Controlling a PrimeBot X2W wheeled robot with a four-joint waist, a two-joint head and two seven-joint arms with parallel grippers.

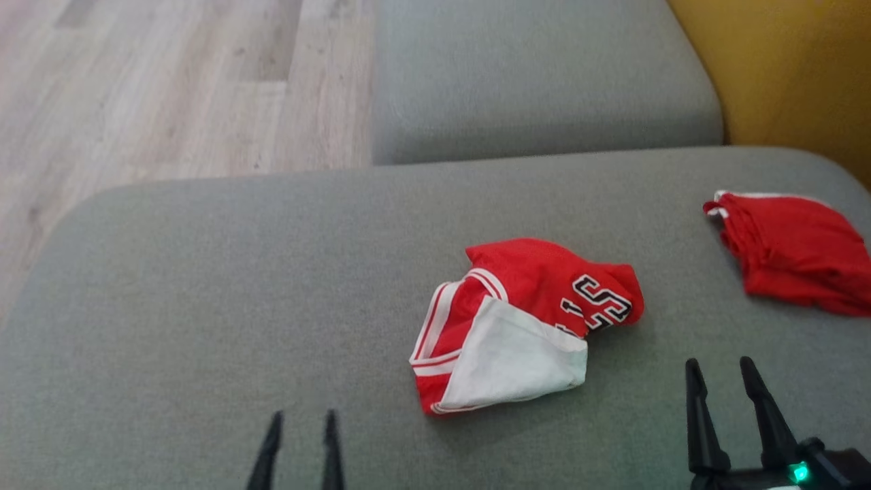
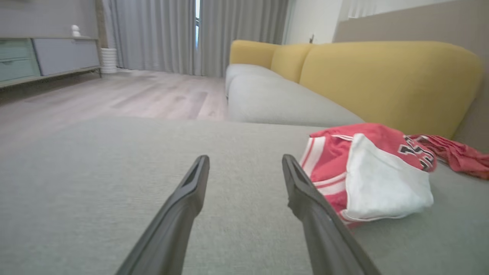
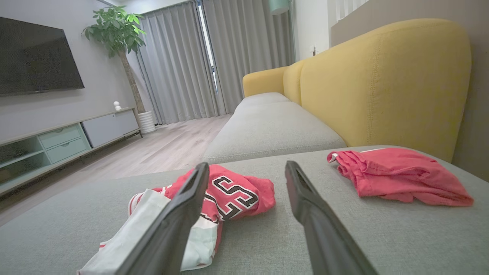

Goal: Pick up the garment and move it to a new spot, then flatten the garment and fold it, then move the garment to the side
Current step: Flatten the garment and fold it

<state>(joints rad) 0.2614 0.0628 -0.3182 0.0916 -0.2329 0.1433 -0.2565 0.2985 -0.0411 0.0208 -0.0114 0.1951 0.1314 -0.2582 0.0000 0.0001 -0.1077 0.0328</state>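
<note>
- Two dark, long-fingered claws lie nearest, low in the head view, with the left claw (image 1: 303,413) at the lower left and the right claw (image 1: 719,361) at the lower right.
- The left claw has its fingers spread wide with nothing between them. It is over bare cushion and clear of any cloth.
- The right claw is likewise spread wide and empty. A small green light (image 1: 799,471) glows at its base.
- Both are above a broad grey fabric sofa cushion (image 1: 204,306), which carries everything else.
- A crumpled red-and-white sports jersey (image 1: 524,327) lies near the middle of that cushion, a little beyond the claws and between them, closer to the right one. Neither claw touches it.
- Its white inner side faces the robot. White stripes run along its left edge, and bold black-and-white letters sit on the far right fold.
- Farther right, a plain red garment with white edging (image 1: 796,252) lies bunched by the cushion's right edge, well apart from the jersey.
- Beyond the cushion are a second grey seat cushion (image 1: 537,75), a mustard-yellow sofa backrest (image 1: 782,61) on the right and a pale wood-plank floor (image 1: 170,88) on the left.
- Farthest off, in the right wrist view, are grey curtains (image 3: 183,61), a leafy potted plant (image 3: 118,26), a dark wall-mounted screen (image 3: 34,57) and a low cabinet with pale green drawers (image 3: 65,141).
</note>
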